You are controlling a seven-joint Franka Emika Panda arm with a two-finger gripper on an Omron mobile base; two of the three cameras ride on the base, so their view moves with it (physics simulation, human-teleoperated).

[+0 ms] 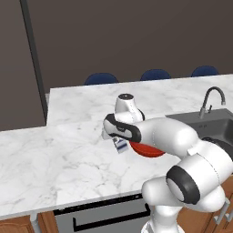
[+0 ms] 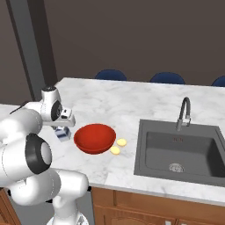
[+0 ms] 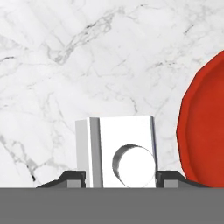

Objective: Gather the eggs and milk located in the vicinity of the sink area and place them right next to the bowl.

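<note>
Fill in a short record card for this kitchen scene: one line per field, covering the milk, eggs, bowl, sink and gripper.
milk: small carton standing on the marble counter, left of the bowl, between the gripper's fingers
eggs: two pale-yellow eggs on the counter between bowl and sink, close to the bowl
bowl: red bowl, nothing visible inside
sink: dark grey basin with curved faucet
gripper: gripper directly over the carton, fingers at either side; grip cannot be confirmed
</note>
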